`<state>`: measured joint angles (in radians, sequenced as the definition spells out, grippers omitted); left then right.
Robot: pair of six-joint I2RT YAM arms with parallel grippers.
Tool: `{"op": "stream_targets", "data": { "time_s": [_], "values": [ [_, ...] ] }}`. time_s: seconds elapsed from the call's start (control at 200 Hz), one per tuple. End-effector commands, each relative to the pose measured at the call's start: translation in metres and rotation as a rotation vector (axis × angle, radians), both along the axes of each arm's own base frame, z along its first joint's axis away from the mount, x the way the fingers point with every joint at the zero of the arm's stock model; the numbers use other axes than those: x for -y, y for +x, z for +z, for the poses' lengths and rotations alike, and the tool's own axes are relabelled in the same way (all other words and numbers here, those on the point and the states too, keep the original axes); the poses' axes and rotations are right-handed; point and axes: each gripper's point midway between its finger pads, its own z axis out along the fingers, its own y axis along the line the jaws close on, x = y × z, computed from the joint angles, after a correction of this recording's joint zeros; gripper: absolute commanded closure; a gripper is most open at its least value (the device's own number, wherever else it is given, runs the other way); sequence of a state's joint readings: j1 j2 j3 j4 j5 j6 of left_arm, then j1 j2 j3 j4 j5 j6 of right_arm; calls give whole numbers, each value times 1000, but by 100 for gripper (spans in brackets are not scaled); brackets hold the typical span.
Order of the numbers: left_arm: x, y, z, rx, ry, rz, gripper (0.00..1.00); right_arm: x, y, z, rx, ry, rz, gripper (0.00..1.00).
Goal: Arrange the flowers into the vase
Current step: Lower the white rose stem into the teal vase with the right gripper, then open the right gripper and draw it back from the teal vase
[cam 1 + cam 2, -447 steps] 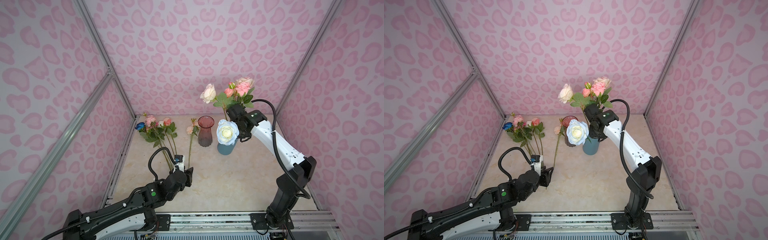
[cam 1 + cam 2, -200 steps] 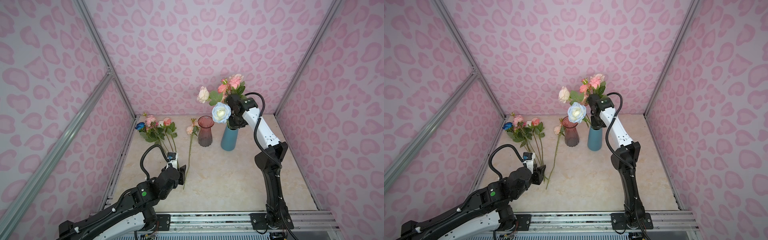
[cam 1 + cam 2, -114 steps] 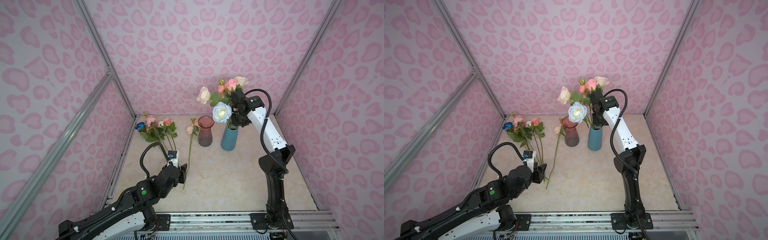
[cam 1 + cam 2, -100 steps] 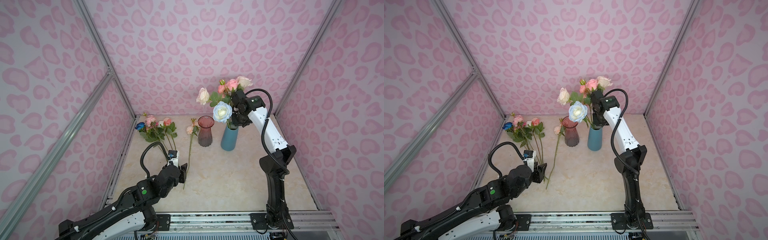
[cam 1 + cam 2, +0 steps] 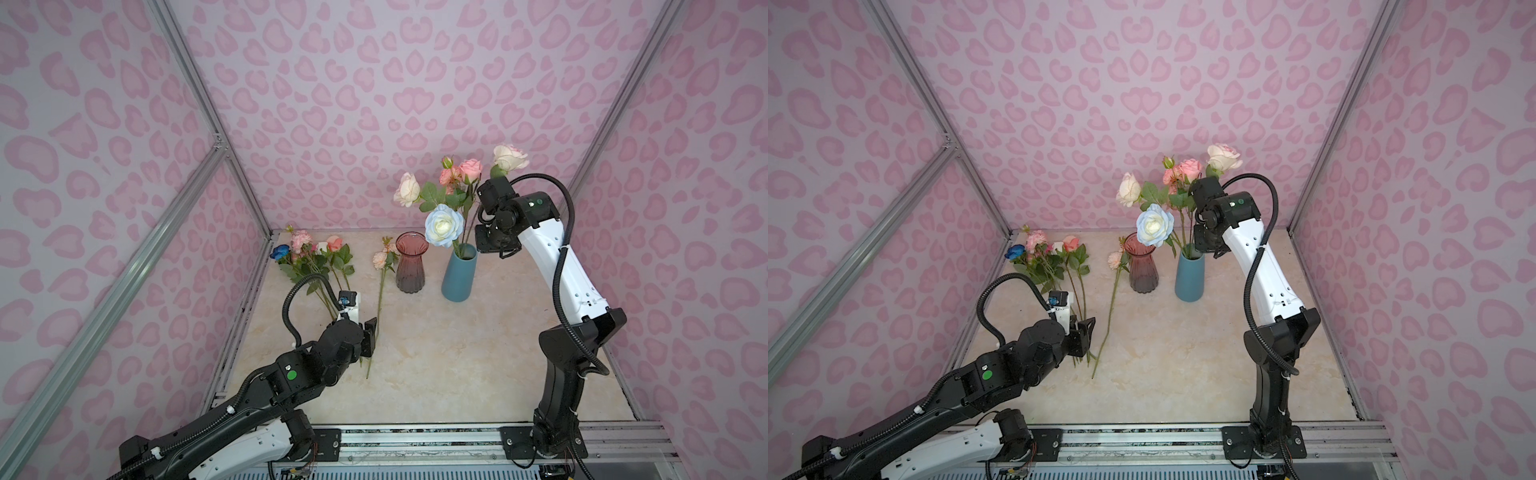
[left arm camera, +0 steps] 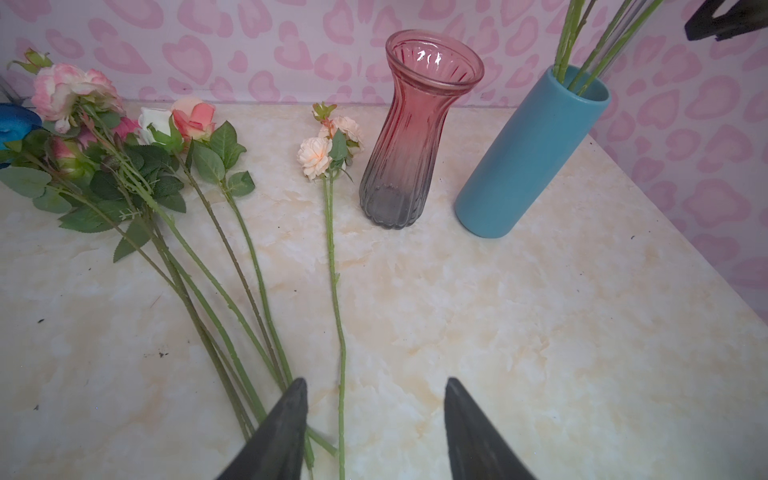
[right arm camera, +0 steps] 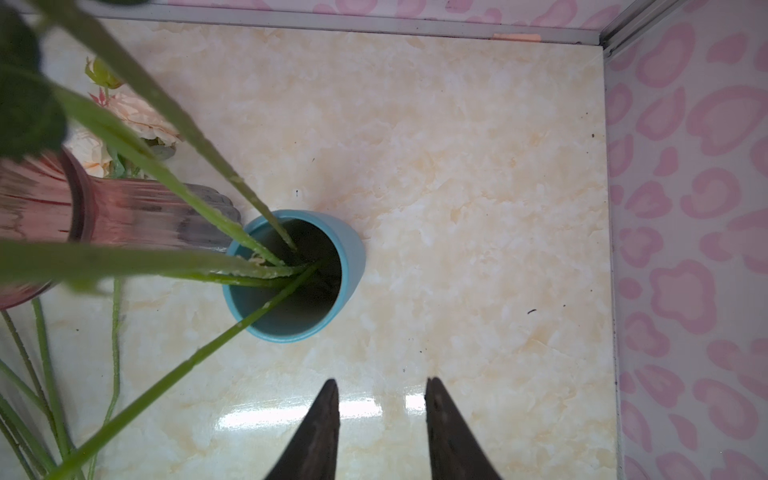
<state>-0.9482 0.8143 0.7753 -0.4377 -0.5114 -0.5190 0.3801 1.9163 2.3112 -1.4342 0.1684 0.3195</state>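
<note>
Pink, cream and blue-white artificial roses (image 5: 444,224) stand in the tall teal cylindrical vase (image 5: 457,276) at 1 o'clock on the cream marble-look bench (image 5: 457,353). The right tool (image 7: 380,379) hovers above it, parted and empty. Loose roses (image 5: 316,257) lie at 10 o'clock, with the left tool (image 6: 374,380) open over their stem ends.

Pink heart-blotched walls (image 5: 374,83), cream marbled tabletop (image 5: 457,353), teal vase (image 5: 456,278), pink-to-grey ribbed glass vase (image 5: 410,270), pale-blue-and-white rose (image 5: 444,224)

Blue vase (image 5: 456,278) upright on the table (image 5: 457,365), holding flowers (image 5: 444,222) in cream, pink and pale blue. Pink glass vase (image 5: 410,266) just beside it. Loose bunch (image 5: 316,259) lies by the left wall, with a single peach stem (image 5: 381,291) between bunch and pink glass vase. Left gripper (image 5: 371,338) well above the stem ends.
</note>
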Motion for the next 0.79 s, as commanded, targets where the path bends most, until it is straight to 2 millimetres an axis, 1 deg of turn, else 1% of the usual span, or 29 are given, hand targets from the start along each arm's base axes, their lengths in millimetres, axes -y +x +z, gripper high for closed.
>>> {"op": "stream_targets", "data": {
  "time_s": [0.0, 0.105, 0.205, 0.24, 0.295, 0.335, 0.4, 0.495, 0.595, 0.665, 0.79],
  "values": [
    [6, 4, 11, 20, -21, -12, 46, -1, 4, 0, 34, 8, 4, 63],
    [10, 6, 11, 17, -22, -16, 46, -3, 7, -9, 33, 16, 7, 63],
    [15, 7, 8, 3, -23, -26, 46, -8, 5, -25, -35, 13, 38, 63],
    [17, 7, 7, -2, -24, -32, 46, -9, 2, -25, -60, 14, 47, 62],
    [18, 7, 7, -4, -28, -36, 46, -10, 0, -21, -64, 23, 64, 61],
    [19, 7, 7, -4, -32, -40, 46, -10, -2, -20, -56, 49, 68, 58],
    [21, 7, 10, -2, -39, -49, 46, -12, -5, -21, -57, 105, 89, 57],
    [23, 5, 12, -4, -46, -65, 46, -20, -10, -32, -78, 161, 150, 54],
    [24, 4, 12, -4, -45, -71, 46, -10, -13, -33, -87, 135, 131, 53],
    [24, 4, 10, -9, -45, -73, 46, -6, -15, -33, -90, 124, 132, 51],
    [27, 4, 7, -18, -48, -80, 46, 3, -25, -42, -138, 69, 139, 50]
  ]
}}
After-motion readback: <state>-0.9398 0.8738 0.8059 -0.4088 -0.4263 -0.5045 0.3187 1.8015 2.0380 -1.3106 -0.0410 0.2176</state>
